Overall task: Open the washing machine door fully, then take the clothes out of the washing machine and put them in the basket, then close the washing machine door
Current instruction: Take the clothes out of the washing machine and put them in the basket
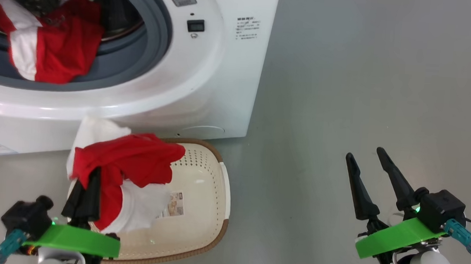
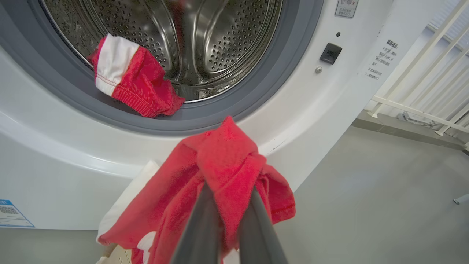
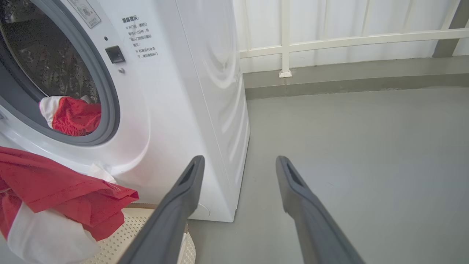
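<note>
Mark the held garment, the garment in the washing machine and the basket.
held garment (image 1: 134, 158), head view, on its red upper fold.
garment in the washing machine (image 1: 67, 50), head view, on its red middle.
basket (image 1: 203, 175), head view, on its bare perforated inner wall.

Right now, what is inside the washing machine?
One red and white garment lies at the mouth, draped onto the grey gasket. Behind it the steel drum shows; whatever lies under the garment is covered.
</note>
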Tool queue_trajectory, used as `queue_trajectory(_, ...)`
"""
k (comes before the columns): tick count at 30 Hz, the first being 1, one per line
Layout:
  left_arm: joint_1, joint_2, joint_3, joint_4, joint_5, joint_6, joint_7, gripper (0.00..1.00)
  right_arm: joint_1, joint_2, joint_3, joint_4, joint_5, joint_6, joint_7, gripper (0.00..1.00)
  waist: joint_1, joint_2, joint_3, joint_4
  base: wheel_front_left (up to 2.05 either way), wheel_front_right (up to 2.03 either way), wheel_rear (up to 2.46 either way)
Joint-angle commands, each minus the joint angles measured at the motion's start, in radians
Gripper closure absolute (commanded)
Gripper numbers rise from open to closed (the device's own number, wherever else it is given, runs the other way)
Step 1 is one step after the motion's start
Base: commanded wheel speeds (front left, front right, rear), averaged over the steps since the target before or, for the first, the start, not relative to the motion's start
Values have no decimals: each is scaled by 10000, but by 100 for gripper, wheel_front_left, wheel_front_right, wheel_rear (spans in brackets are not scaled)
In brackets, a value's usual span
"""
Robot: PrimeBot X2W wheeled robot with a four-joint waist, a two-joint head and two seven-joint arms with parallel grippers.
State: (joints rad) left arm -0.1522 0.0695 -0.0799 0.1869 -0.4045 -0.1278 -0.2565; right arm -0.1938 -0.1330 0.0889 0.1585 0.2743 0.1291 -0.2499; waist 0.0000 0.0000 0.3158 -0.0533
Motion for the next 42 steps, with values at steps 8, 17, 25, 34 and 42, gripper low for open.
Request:
queue_trajectory(8,-1459,450,88,2234,-127,-29,-53,100,-542,237,321,-346,-113,16,-118,0,0,0,984,-556,0,0,0)
queue_trajectory(17,-2789,855,-566,5138,-320,-29,-53,100,-897,485,544,-387,-189,16,-118,0,0,0,1971,-1133,0,0,0)
queue_trajectory(25,-4185,1276,-1501,7634,-670,-29,-53,100,-1312,662,664,-547,-261,16,-118,0,0,0,2902,-1571,0,0,0)
queue_trajectory(34,-5206,1564,-2059,9349,-1524,-29,-53,100,-1525,786,769,-674,-289,16,-118,0,0,0,3613,-1901,0,0,0)
queue_trajectory(42,-5476,1743,-2560,9695,-2180,-29,-53,34,-1561,819,706,-666,-302,16,-118,0,0,0,3708,-1893,0,0,0)
